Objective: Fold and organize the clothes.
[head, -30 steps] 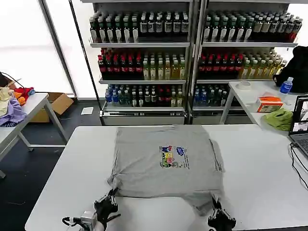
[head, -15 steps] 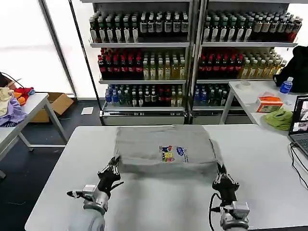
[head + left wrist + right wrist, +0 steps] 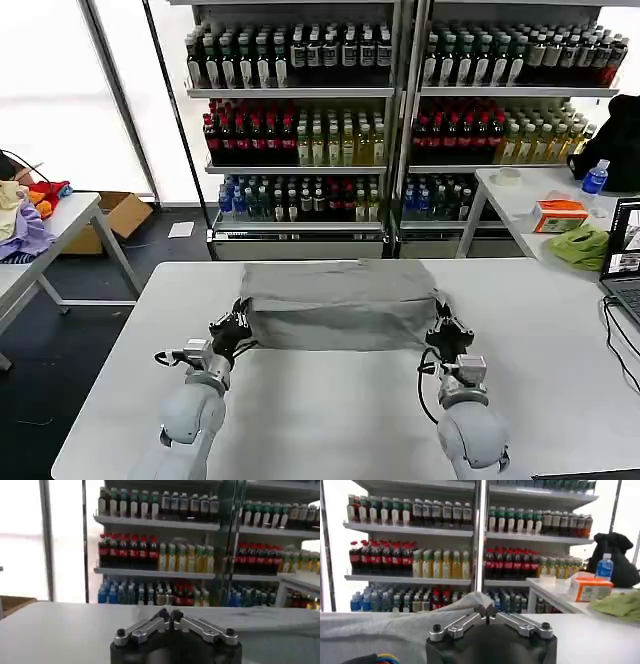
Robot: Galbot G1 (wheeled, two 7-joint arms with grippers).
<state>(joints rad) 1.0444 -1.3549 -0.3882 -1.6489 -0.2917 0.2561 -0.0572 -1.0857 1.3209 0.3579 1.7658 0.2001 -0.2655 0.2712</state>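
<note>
A light grey shirt (image 3: 340,305) lies on the white table (image 3: 320,420), doubled over into a wide band with its chest print hidden. My left gripper (image 3: 240,322) is at the band's left end, shut on the shirt's edge. My right gripper (image 3: 440,322) is shut on the right end. In the right wrist view the grey shirt (image 3: 395,630) rises in a peak up to the closed right gripper (image 3: 484,611). In the left wrist view the left gripper (image 3: 170,614) has its tips pressed together, and the shirt (image 3: 260,624) stretches away beside it.
Shelves of bottles (image 3: 300,130) stand behind the table. A laptop (image 3: 625,260) with cables sits at the table's right edge. A second table at the right holds a lime-green cloth (image 3: 582,245). A table at the left carries coloured fabrics (image 3: 25,230), with a cardboard box (image 3: 120,215) behind it.
Both grippers have carried the shirt's near hem up and away from me over the body. The shirt went from flat with its print showing to a folded band with the print covered.
</note>
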